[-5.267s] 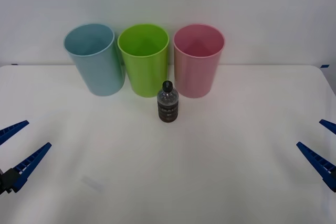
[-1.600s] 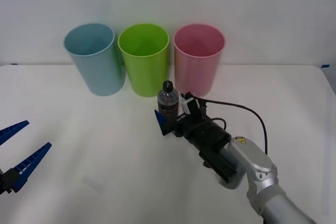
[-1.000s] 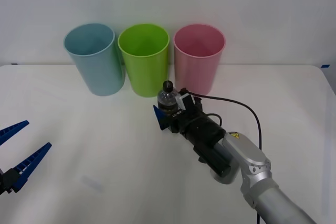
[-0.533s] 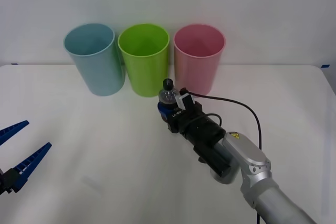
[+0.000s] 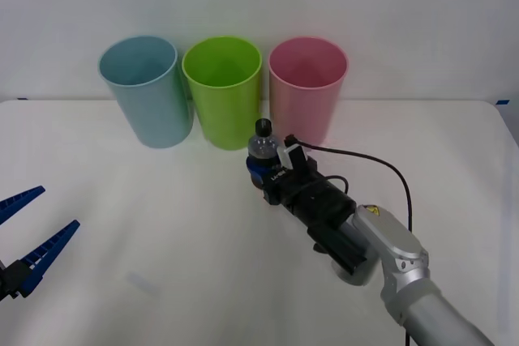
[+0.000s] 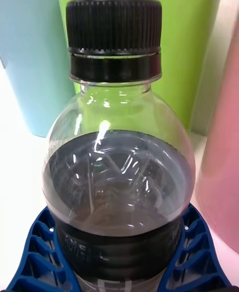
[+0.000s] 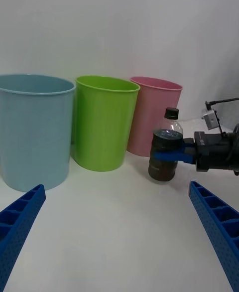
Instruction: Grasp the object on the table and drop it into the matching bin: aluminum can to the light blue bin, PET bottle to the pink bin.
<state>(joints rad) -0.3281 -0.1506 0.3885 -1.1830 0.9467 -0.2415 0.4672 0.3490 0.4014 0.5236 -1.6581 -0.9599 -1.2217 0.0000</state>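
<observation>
Right gripper (image 5: 261, 171) clamped on PET bottle (image 5: 261, 151) mid-frame in my front view, blue fingers (image 6: 37, 252) hugging lower body. Bottle upright, black cap, dark contents; can't tell if base touches table (image 5: 162, 232). Label text too blurry for me to read. It's just in front of gap between lime green bin (image 5: 223, 91) and pink bin (image 5: 306, 91). Light blue bin (image 5: 146, 91) upper left. Left gripper (image 5: 28, 237) parked lower left, spread wide.

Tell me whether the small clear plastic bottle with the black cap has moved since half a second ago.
Yes. The small clear plastic bottle shifted slightly right, toward the tall pink plastic bin.
</observation>
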